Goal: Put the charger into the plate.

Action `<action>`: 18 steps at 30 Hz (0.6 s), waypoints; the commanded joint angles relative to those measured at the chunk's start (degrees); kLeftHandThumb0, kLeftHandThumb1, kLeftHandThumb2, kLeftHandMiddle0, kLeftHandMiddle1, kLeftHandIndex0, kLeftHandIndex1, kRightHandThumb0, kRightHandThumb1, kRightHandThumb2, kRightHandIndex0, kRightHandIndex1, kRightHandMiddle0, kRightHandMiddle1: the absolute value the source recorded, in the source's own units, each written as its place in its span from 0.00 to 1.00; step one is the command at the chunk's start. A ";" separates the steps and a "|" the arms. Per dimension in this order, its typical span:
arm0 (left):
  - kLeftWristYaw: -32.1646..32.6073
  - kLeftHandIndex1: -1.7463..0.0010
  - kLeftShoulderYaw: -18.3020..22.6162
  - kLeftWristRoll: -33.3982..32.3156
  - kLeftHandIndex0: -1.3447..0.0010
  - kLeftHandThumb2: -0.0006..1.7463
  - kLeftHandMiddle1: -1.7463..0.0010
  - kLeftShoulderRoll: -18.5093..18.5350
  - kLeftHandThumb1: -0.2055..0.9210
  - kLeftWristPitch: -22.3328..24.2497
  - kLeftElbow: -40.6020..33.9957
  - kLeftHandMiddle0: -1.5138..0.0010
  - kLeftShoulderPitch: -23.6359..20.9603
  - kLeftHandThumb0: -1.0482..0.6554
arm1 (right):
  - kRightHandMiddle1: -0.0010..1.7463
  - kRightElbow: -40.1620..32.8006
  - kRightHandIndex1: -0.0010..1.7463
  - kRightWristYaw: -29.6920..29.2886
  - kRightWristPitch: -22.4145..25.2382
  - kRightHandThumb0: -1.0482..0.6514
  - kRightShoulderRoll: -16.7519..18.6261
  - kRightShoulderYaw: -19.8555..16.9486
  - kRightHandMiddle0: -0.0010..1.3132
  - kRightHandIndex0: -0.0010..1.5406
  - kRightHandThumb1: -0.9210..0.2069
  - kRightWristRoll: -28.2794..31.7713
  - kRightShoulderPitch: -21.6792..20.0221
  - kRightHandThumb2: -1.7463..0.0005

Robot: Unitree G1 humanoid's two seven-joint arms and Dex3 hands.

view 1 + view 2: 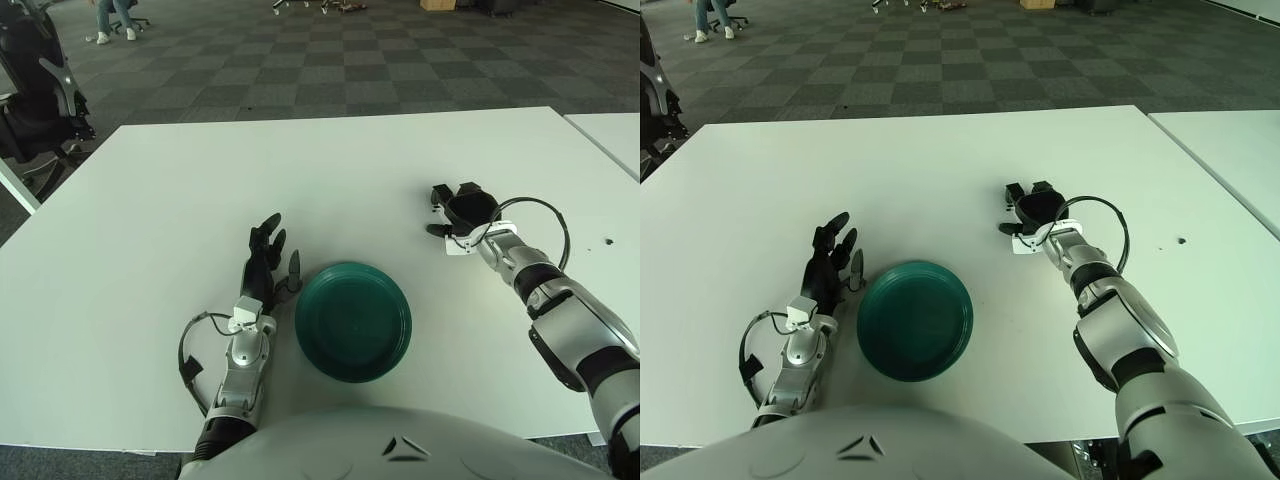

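The right hand (pixel 458 208) is out over the white table (pixel 300 170), well to the right of the dark green plate (pixel 352 320) and farther from the robot than it. Its dark fingers (pixel 438 194) are bent and half open. Whether they close on the charger or on nothing cannot be told; no charger can be made out in either view, so its heading and long axis cannot be given. A thin black cable (pixel 535 205) loops from the wrist back along the forearm.

The left hand (pixel 268 258) shows just left of the plate, its fingers spread and relaxed, pointing away from the robot and holding nothing. The plate sits near the table's front edge, with nothing in it.
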 commanded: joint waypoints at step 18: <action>2.12 0.48 -0.05 2.48 0.93 0.47 0.96 1.35 1.00 2.29 9.05 0.64 6.01 0.21 | 1.00 6.31 1.00 -2.56 3.07 0.38 1.57 1.31 0.31 0.65 0.28 2.79 11.86 0.45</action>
